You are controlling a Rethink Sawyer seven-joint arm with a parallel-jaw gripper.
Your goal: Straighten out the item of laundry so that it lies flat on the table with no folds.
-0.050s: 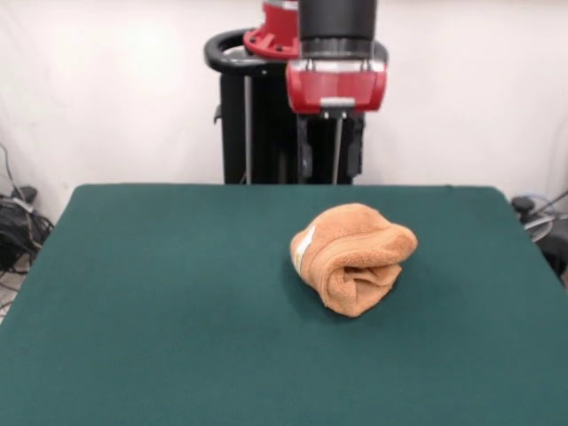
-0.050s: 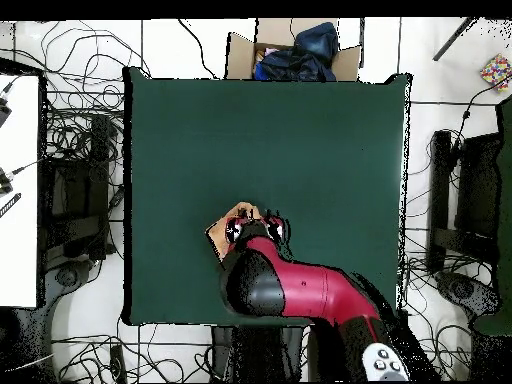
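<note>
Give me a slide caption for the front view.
Crumpled orange towel bunched on the green table, robot arm raised behind it.

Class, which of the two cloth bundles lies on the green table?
The orange towel, under the arm; the dark blue cloth sits in a cardboard box beyond the table.

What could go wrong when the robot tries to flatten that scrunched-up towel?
1. The towel is bunched into a thick roll, so the claw might pinch several layers together and just lift the whole lump instead of opening it.
2. From above, the arm covers most of the towel, so the robot may judge its edges badly.
3. Dragging it over the table may add fresh folds.
</note>
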